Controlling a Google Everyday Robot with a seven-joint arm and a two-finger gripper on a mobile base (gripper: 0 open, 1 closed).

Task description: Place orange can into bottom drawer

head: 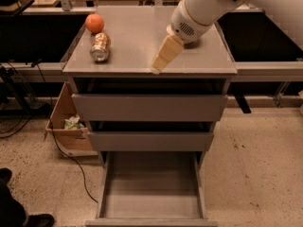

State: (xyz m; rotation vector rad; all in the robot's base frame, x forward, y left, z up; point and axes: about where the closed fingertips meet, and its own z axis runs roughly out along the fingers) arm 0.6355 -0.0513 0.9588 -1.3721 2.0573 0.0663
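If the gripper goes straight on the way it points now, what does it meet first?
Probably the cabinet top near its front edge; the gripper, over that edge, points down at it. The orange can lies off that line. Depth is unclear.

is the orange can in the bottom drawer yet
No, the orange can lies on the cabinet top, with the gripper over that top to the can's right.
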